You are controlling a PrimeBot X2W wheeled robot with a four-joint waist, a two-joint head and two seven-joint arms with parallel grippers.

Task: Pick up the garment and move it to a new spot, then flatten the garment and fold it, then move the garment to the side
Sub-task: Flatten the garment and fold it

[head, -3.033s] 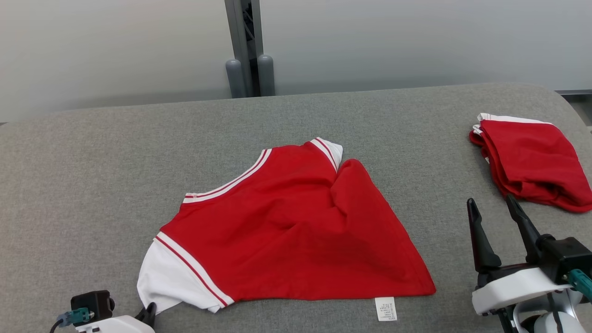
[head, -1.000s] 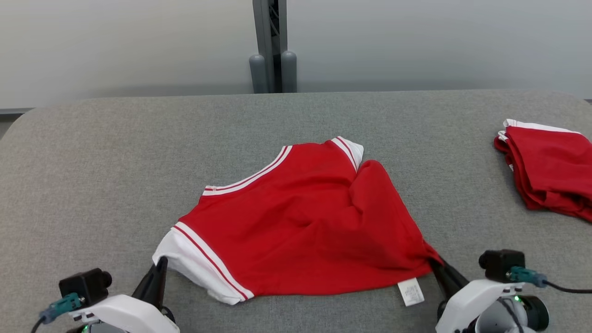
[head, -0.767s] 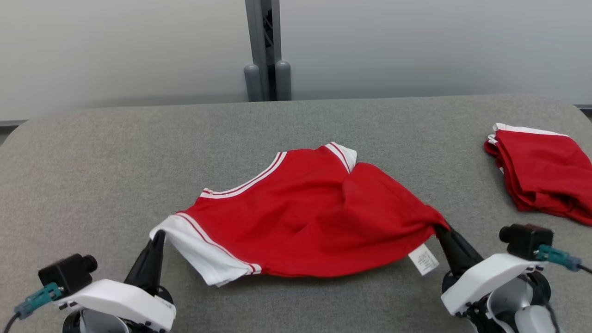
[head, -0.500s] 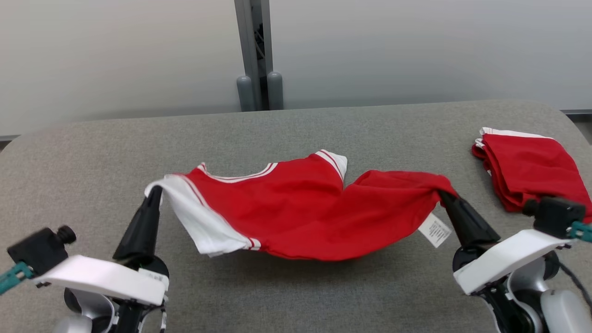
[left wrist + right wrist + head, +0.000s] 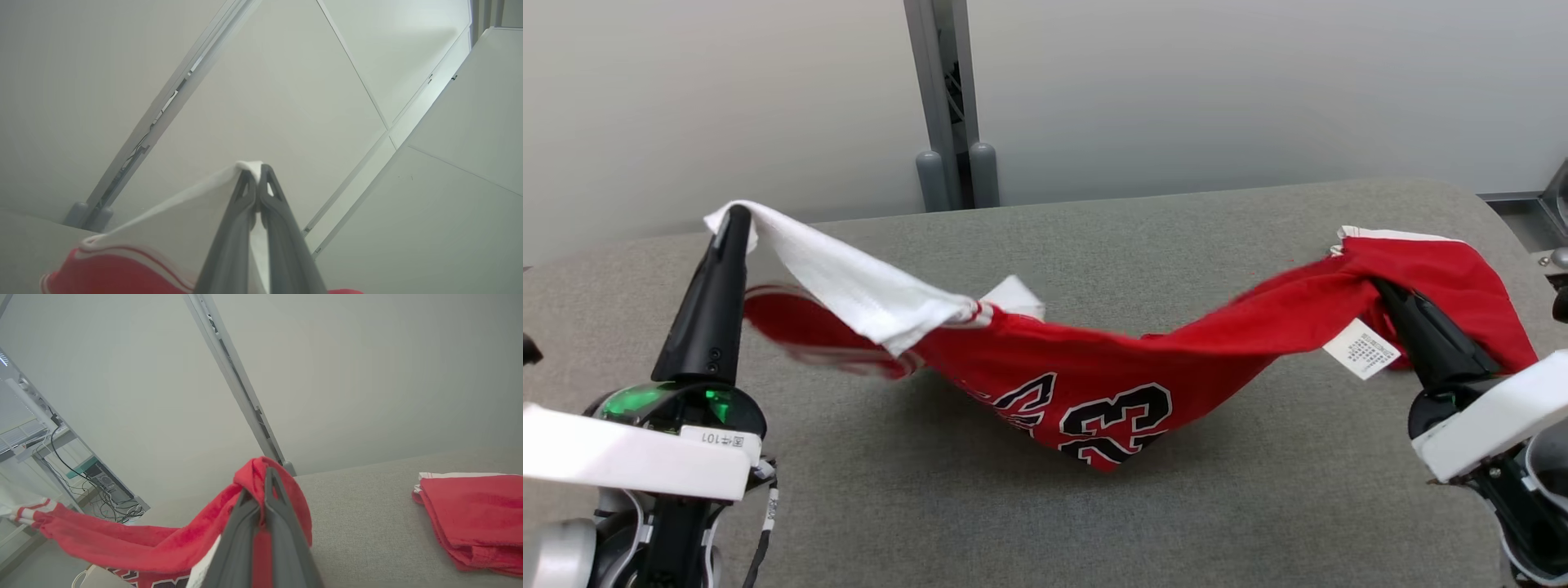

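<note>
The garment (image 5: 1094,384) is a red jersey with white sleeves and a black "23" print. It hangs stretched between my two grippers above the grey table (image 5: 1176,245), and its sagging middle is close to the surface. My left gripper (image 5: 734,214) is raised at the left, shut on the white sleeve (image 5: 196,216). My right gripper (image 5: 1379,286) is shut on a red hem corner (image 5: 261,469) beside the white label (image 5: 1361,349). In the wrist views, the left gripper (image 5: 255,171) and the right gripper (image 5: 265,477) each have their fingers pressed together on cloth.
A second red garment (image 5: 470,510) lies folded at the table's right end, just behind my right gripper (image 5: 1478,278). A grey post (image 5: 943,98) stands against the wall behind the table. The near half of the table is bare cloth.
Both grippers have risen and moved apart, lifting the garment off the table. It now hangs between them with its printed side showing. The head view has also shifted.
</note>
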